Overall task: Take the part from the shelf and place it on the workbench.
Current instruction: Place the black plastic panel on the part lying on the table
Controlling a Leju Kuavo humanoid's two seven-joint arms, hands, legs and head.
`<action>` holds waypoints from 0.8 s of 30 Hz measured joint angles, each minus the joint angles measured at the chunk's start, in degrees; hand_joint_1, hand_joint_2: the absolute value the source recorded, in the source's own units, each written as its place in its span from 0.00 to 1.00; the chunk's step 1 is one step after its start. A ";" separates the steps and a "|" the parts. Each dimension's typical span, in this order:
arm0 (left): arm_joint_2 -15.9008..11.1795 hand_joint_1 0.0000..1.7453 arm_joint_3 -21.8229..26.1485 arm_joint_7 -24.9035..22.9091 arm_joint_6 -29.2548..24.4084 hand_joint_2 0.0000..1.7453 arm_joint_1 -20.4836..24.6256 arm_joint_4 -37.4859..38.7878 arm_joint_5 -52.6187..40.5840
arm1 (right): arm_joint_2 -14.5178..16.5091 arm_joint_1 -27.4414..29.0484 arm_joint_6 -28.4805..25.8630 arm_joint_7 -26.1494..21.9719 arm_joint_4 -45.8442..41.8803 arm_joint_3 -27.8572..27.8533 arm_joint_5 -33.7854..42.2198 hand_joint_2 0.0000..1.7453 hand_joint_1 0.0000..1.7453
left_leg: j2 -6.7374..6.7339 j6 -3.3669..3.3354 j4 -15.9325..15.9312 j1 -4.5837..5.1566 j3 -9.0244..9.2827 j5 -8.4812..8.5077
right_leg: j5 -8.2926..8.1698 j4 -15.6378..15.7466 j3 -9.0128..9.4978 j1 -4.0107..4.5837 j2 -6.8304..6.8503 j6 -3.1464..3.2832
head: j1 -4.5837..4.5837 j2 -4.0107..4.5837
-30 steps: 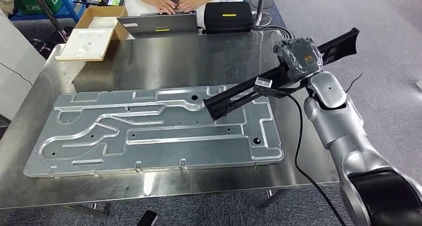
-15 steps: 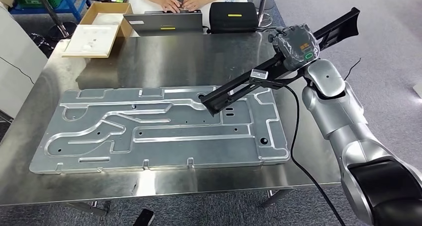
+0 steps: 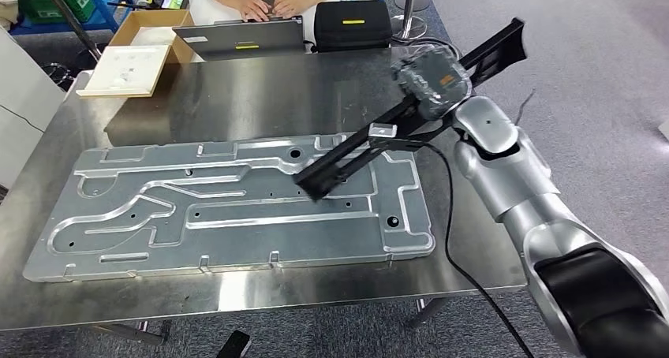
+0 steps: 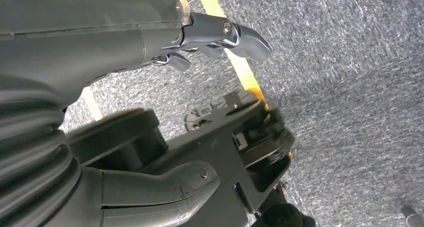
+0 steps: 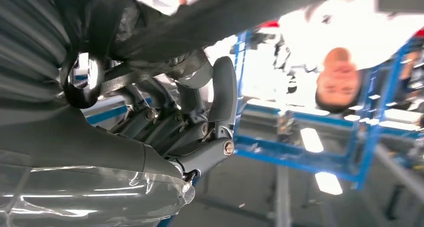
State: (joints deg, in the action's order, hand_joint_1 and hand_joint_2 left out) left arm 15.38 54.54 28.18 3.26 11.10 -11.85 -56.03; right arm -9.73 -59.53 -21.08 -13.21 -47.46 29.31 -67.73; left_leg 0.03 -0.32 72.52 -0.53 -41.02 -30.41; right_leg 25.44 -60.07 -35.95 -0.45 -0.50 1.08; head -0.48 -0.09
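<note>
The part is a long black bar (image 3: 355, 149), and my right hand (image 3: 430, 78) grips it near its middle. It slants over the right end of the steel workbench (image 3: 260, 98). Its low end hangs just above a large machined aluminium plate (image 3: 158, 216), and its high end sticks out past the bench's far right corner. In the right wrist view my dark fingers (image 5: 200, 132) curl around the bar (image 5: 240, 12). My left hand (image 4: 150, 47) hangs over grey carpet with its fingers apart and nothing in it.
A laptop (image 3: 237, 39), a black case (image 3: 353, 24), a cardboard box (image 3: 146, 35) and a white tray (image 3: 126, 66) stand along the bench's far edge. A person's hands (image 3: 272, 7) rest behind the laptop. A black cable (image 3: 454, 240) hangs from my right arm.
The picture has shifted slightly left, so the camera moved. The bar's low end has sunk a little closer to the aluminium plate, with my right hand still holding it.
</note>
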 joint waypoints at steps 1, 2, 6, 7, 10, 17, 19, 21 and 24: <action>0.01 0.00 -0.14 -0.06 -0.29 1.00 0.05 0.00 -0.41 | 0.81 -0.25 0.29 -0.08 0.17 0.64 0.36 0.00 0.00 | 0.04 -0.70 -4.13 0.28 1.82 2.16 | 0.02 0.01 0.09 0.20 -0.10 0.03 | 0.00 0.00; 0.01 0.00 -0.36 -0.15 -0.71 1.00 0.14 -0.01 -0.84 | 1.51 -0.53 0.37 -0.06 0.35 1.18 0.72 0.00 0.00 | 0.06 -1.43 -7.90 0.53 3.70 3.69 | 0.02 0.02 0.13 0.43 -0.15 0.02 | -0.01 0.00; 0.21 0.00 -1.14 -0.58 -1.01 1.00 0.37 0.00 -0.77 | 3.19 -1.20 0.25 0.01 1.22 2.89 2.03 0.00 0.00 | 0.16 -2.51 -13.84 1.04 6.26 5.25 | -0.31 0.41 0.02 0.33 -0.02 -0.68 | -0.02 0.01; 0.27 0.00 -1.15 -0.71 -0.88 1.00 0.35 0.00 -0.48 | 3.34 -1.25 0.19 0.00 1.39 3.15 2.27 0.00 0.00 | 0.11 -2.48 -14.35 0.86 6.45 5.55 | -0.23 0.42 0.05 0.36 0.05 -0.95 | -0.04 0.01; 0.36 0.00 -1.15 -0.86 -0.88 1.00 0.38 0.00 -0.05 | 3.46 -1.60 0.03 -0.07 1.91 3.58 2.73 0.00 0.00 | -0.11 -2.62 -15.84 0.35 6.99 6.45 | 3.10 -4.51 -2.23 0.34 0.18 -1.72 | -0.07 0.00; 0.44 0.00 -1.13 -0.78 -0.46 1.00 0.17 0.00 0.49 | 3.35 -1.34 3.05 -1.29 3.63 4.23 4.63 0.00 0.00 | -0.04 -2.16 -14.86 0.28 6.66 6.00 | 1.15 -5.07 -2.26 -0.78 0.47 -2.79 | -0.08 0.00; 0.46 0.00 -1.13 -0.67 -0.33 1.00 0.32 0.00 0.61 | 3.37 -2.11 6.76 -1.72 4.05 4.46 5.78 0.00 0.00 | -0.04 -1.52 -14.04 0.49 6.08 5.63 | -0.09 -0.49 -0.20 -0.68 0.57 -2.36 | -0.06 0.00; 0.46 0.00 -1.14 -0.58 -0.30 1.00 0.36 0.00 0.72 | 3.42 -2.91 8.52 -1.68 4.77 5.14 5.33 0.00 0.00 | -0.05 -0.97 -13.66 0.67 5.55 5.60 | 0.00 -0.06 -0.39 -0.48 0.47 -1.66 | -0.03 0.00; 0.42 0.00 -1.14 -0.57 -0.29 1.00 0.24 0.00 0.69 | 3.60 -4.99 5.56 -1.05 5.98 7.77 2.00 0.00 0.00 | 0.08 -0.16 -11.71 0.55 4.63 4.11 | -0.39 0.16 -0.53 -0.76 0.35 -0.60 | 0.00 0.00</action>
State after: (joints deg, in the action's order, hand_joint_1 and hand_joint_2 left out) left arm 15.79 53.40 27.61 2.97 11.34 -11.85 -55.34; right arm -6.13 -64.52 -15.53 -14.26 -41.48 37.09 -65.73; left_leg 0.10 -0.48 60.81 0.03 -36.39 -26.30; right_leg 25.05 -59.91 -36.48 -1.21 -0.15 0.47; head -0.48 -0.09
